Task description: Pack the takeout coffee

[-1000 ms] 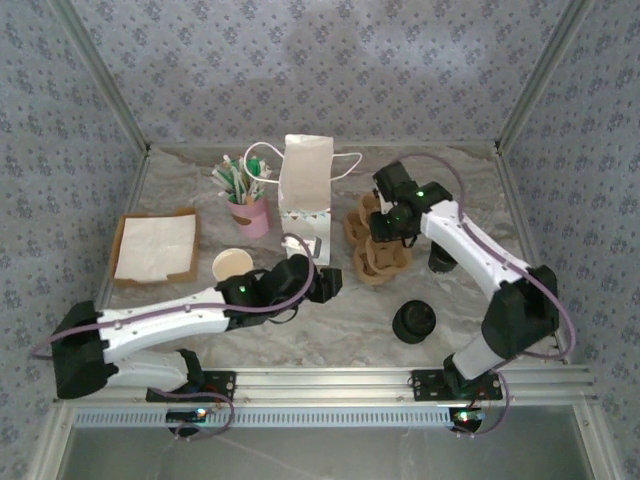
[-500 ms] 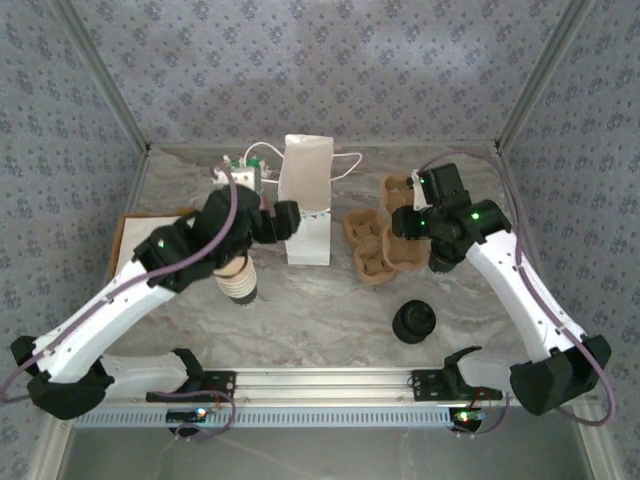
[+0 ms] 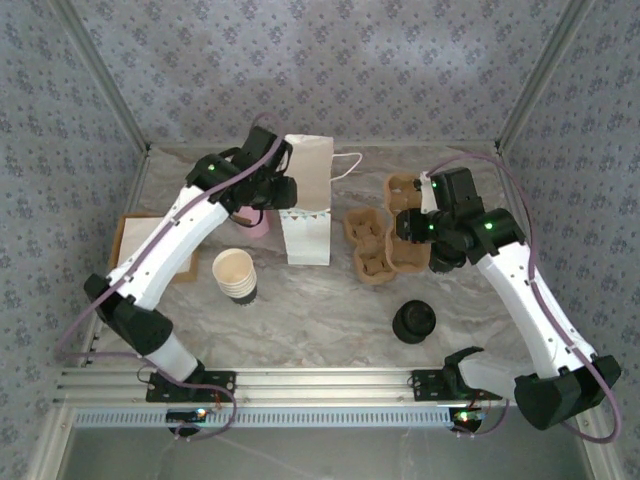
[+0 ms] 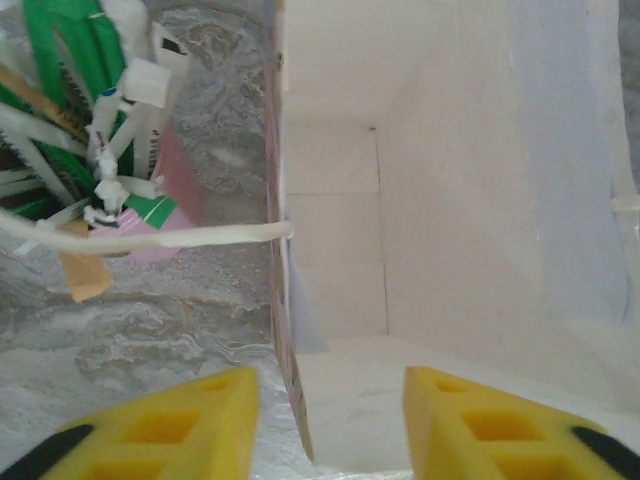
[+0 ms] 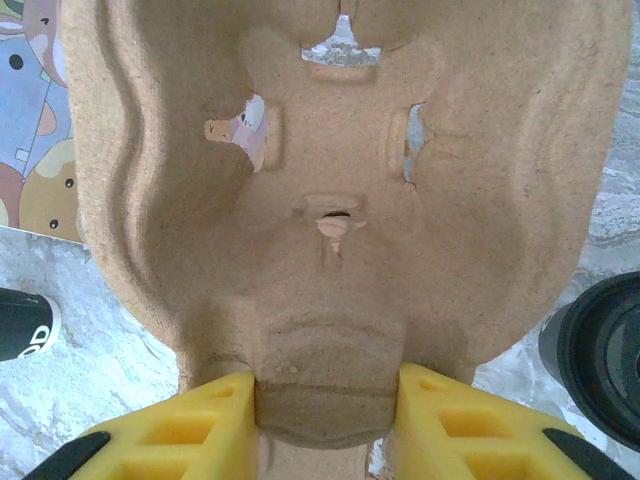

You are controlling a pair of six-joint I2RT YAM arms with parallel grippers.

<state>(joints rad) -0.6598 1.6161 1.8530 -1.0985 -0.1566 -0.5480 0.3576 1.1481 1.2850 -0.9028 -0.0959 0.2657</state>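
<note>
Left gripper [image 4: 327, 382] up at the mouth of the white bag [image 4: 450, 200], astride its left wall: one yellow finger outside, the other inside, a moderate gap between, the paper wall standing free in that gap. Bag upright near the middle of the table [image 3: 320, 315], its pale floor in plain sight in the left wrist view. White handle strip [image 4: 150, 236] running left from the bag's edge, over the pink cup [image 4: 175, 195]. That cup just beside the bag on its left, crammed with green-and-white sticks [image 4: 60, 60].

Right gripper [image 5: 328, 388] closed on a pulp carrier [image 5: 330, 180], fingers pressed to either side of a moulded ridge at its near edge. One more carrier right of the bag. Dark round thing [image 3: 441, 263] just right of the carriers, partly under the right arm.

Nearer the left arm's base, well apart from both grippers: stack [image 3: 236, 277] of nested white cups, cream inside the top one. Cannot tell a single coffee cup apart from that stack from so high up. Black lids [image 3: 414, 321] alone on bare table towards the front right, apart from carriers and bag. Brown tray [image 3: 121, 236] at the far left, partly under the left arm.
</note>
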